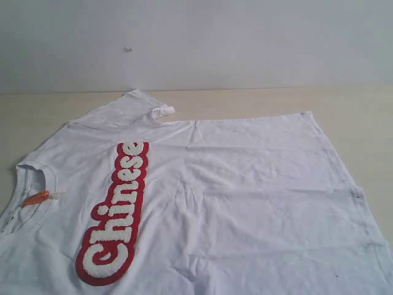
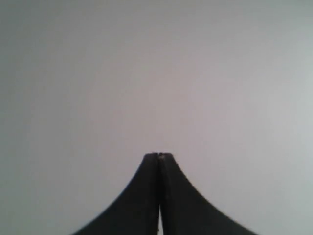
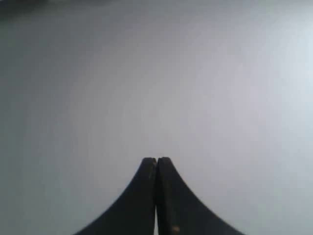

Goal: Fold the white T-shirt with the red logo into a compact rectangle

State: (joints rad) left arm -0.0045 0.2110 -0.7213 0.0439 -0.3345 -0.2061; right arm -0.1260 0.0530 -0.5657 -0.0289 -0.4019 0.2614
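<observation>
T-shirt [image 1: 245, 203], white, spread flat and chest up on tabletop [image 1: 362, 117]; collar [image 1: 46, 172] with orange tag [image 1: 35, 198] left of red logo [image 1: 116, 215]; sleeve [image 1: 132, 110] beyond logo, cuff curled; hem [image 1: 328, 153] well right of logo; handling, judged: light, soft, limp, creases readily; grasp at sleeve or hem corners; left fingers [image 2: 142, 196] pressed together, holding nothing; right fingers [image 3: 139, 196] likewise.

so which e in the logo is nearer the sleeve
The last e, ending the red logo nearest the sleeve; the other e sits two letters back.
</observation>
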